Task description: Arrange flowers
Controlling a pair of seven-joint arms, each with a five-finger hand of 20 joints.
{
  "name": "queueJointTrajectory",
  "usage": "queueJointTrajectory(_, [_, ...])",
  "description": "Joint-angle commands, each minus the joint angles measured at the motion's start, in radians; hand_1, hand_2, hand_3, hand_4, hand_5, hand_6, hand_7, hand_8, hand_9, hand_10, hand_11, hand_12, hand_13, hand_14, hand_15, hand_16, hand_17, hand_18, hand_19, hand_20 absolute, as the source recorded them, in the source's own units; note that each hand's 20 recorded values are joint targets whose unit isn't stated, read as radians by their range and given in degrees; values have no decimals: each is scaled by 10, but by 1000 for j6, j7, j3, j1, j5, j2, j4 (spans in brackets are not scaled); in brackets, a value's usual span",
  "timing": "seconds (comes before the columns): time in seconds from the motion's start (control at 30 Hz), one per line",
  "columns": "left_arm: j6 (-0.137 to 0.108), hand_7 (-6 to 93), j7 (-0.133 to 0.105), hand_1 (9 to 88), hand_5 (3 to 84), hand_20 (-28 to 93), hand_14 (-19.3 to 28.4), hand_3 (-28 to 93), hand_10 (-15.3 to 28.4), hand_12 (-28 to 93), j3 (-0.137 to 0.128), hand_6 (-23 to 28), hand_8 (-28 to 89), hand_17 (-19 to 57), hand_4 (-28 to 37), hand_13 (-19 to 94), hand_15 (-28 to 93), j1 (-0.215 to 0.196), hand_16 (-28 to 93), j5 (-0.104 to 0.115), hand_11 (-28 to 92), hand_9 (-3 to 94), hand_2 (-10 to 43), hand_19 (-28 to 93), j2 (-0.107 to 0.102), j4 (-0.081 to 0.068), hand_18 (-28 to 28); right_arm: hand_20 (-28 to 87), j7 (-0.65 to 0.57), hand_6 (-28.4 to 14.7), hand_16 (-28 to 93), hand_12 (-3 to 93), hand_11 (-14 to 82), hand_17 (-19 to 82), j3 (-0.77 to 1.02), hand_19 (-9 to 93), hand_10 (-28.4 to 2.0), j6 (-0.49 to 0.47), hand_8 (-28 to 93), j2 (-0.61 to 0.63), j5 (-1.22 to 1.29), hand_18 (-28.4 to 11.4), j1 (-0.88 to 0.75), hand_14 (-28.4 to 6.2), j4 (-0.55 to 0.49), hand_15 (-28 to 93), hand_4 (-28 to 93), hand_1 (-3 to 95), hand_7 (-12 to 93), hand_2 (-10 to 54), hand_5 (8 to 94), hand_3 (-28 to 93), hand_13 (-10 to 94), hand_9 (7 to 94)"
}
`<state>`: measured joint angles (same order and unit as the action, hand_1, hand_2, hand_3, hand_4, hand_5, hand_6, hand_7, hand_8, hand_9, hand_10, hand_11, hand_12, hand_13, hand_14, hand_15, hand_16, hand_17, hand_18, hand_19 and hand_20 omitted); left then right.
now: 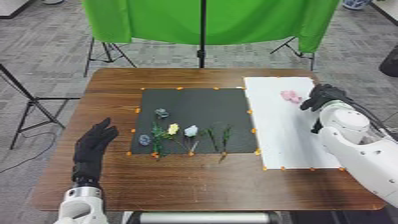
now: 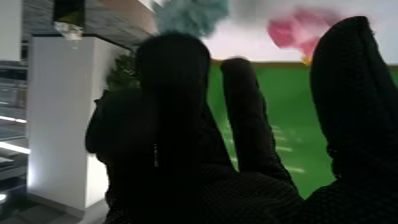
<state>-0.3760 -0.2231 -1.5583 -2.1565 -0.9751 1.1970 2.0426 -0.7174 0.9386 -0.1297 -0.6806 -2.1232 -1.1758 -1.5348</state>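
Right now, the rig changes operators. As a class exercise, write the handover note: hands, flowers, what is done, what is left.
Hands: left hand open at the table's left side; right hand open at the white sheet's right edge, near the pink flower.
Flowers: pink flower on the white sheet; yellow flower, pale blue flower and green stems among those on the dark mat.
Done: pink flower on the sheet.
Left: probably arranging the mat's pieces with it.

most flowers [image 1: 173,129] lie on the mat [image 1: 204,102], left of the sheet [image 1: 289,137].
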Motion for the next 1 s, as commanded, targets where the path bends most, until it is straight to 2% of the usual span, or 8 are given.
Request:
queueJointTrajectory(0.03, [-4,119,6,261,448,169,168,640,138,106,9,44,-70,61,-282,332,224,-17,-17,2,181,446,105,90,16,-3,105,534,-58,12,295,214,78,596,16,932,-198,-74,-62,-9,-56,-144,-35,-62,24,643,-150,404,95,-95,522,616,819,523])
queueJointTrajectory(0.17, [-2,119,9,262,449,169,168,640,139,106,7,45,-70,61,-283,332,224,-16,-18,0,181,447,105,90,17,-2,105,552,-66,13,288,221,94,604,34,932,-196,-58,-63,-9,-58,-140,-63,-55,14,653,-154,442,97,-95,520,623,822,525])
queueJointTrajectory(0.23, [-5,118,8,262,448,169,168,639,139,106,9,45,-70,61,-283,332,223,-16,-18,2,182,447,105,90,18,-3,105,560,-46,13,286,230,119,612,20,932,-192,46,-62,-3,-71,-133,-75,-50,21,661,-152,485,111,-95,534,630,824,540])
queueJointTrajectory(0.33, [-2,117,7,261,448,169,168,641,139,106,10,45,-69,61,-282,332,223,-18,-18,2,181,447,105,90,20,-3,105,589,-12,12,284,229,186,640,1,932,-166,169,-58,1,-105,-121,-79,-32,35,669,-162,551,158,-95,616,620,853,630])
queueJointTrajectory(0.43, [0,118,6,262,447,169,168,640,139,106,8,44,-69,61,-282,332,223,-22,-17,3,181,446,105,89,19,-1,105,606,15,-10,293,372,93,671,7,932,-118,257,109,7,-102,-113,-89,-23,9,664,-124,653,180,-95,713,495,883,786])
queueJointTrajectory(0.6, [-5,119,5,262,447,169,168,639,139,106,6,43,-69,61,-282,332,223,-26,-17,4,181,446,105,89,16,1,105,616,90,-19,295,396,88,691,-9,932,-108,353,150,6,-61,-109,-77,-14,-125,661,-119,673,192,-95,773,491,904,853])
queueJointTrajectory(0.8, [4,118,10,262,446,169,168,639,138,106,14,44,-70,60,-282,332,224,-12,-17,1,181,446,105,90,19,-5,105,624,211,-18,302,399,85,694,-179,932,-107,334,155,-39,73,-108,30,-14,-261,661,-120,665,185,-95,781,504,906,862])
queueJointTrajectory(1.0, [10,119,16,262,447,169,168,639,138,106,13,44,-69,60,-282,332,224,-6,-17,0,181,446,105,90,19,-7,105,627,275,-16,307,399,79,695,-347,932,-105,282,154,-175,95,-109,139,-15,-219,661,-127,655,182,-95,782,512,905,861])
